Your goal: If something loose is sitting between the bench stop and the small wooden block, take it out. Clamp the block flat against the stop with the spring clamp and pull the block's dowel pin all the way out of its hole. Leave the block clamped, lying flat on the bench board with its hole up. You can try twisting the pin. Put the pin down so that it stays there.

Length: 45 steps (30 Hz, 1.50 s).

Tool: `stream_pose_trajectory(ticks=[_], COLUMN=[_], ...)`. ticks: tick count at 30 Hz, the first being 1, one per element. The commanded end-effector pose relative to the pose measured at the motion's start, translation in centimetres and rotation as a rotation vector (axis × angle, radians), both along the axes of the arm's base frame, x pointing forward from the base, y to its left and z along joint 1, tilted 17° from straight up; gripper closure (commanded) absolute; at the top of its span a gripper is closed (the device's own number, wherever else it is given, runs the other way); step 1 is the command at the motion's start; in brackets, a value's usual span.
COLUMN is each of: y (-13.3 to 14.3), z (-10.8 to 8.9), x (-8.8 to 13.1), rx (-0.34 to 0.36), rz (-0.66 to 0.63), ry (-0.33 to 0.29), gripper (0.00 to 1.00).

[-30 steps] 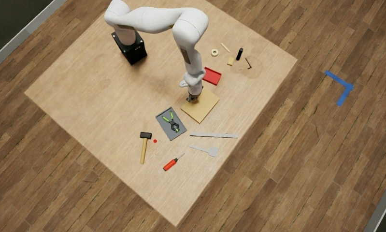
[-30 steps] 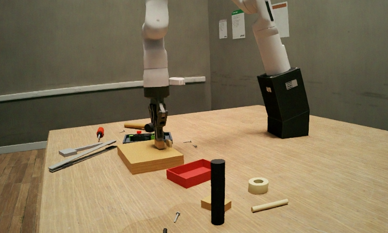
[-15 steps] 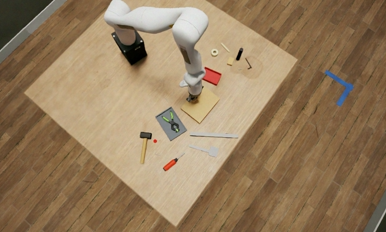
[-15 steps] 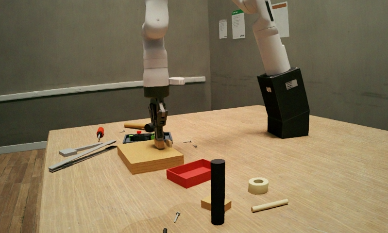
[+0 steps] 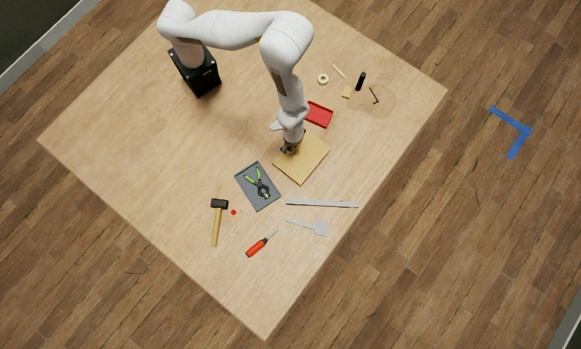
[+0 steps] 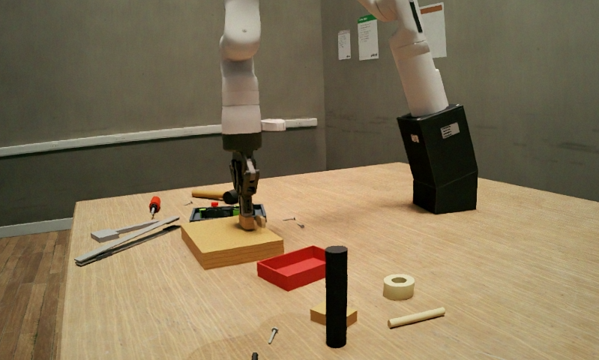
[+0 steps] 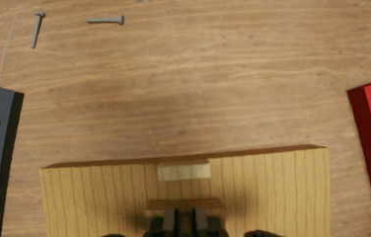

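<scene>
The dark two-finger gripper [image 7: 185, 223] is pinching, nearly together, what looks like the upright tan dowel pin [image 7: 185, 226]. In the wrist view, the small brown wooden block [image 7: 185, 203] is sitting just at its 12 o'clock, short of the pale bench stop [image 7: 184, 172].

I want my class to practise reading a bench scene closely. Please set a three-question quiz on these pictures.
1. True or false: the clamp lies in the grey tray.
2. The end effector is down over the: A) hammer, B) board, C) red tray.
3. How many nails show in the wrist view?

Key: 1 true; 2 B; 3 two.
</scene>
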State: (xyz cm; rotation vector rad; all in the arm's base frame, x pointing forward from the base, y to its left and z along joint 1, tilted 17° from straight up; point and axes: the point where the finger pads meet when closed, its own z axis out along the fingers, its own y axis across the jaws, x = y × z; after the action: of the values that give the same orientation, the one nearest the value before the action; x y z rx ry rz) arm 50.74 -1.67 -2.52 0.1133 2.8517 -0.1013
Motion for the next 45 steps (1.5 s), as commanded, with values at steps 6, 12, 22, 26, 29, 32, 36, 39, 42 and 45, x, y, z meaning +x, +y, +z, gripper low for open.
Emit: stream_pose_trajectory(ticks=[6,12,22,26,29,32,36,39,42,45], y=[0.25,0.35,0.52,0.61,0.69,0.76,0.85,0.88,0.93,1.00], z=[0.15,0.11,0.03,-0.01,-0.04,-0.08,-0.12,-0.13,-0.17,-0.20], x=[-0.04,-0.16,-0.37,-0.48,-0.57,-0.66,-0.78,-0.81,-0.89,-0.98], rx=[0.000,-0.001,-0.003,-0.004,-0.005,-0.005,-0.006,-0.007,-0.007,-0.008], rz=[0.003,0.007,0.014,0.018,0.021,0.023,0.027,0.028,0.031,0.034], ry=[-0.004,-0.004,-0.004,-0.003,-0.003,-0.003,-0.002,-0.002,-0.002,-0.002], gripper=[0.90,0.90,0.90,0.90,0.90,0.90,0.90,0.90,0.90,0.90])
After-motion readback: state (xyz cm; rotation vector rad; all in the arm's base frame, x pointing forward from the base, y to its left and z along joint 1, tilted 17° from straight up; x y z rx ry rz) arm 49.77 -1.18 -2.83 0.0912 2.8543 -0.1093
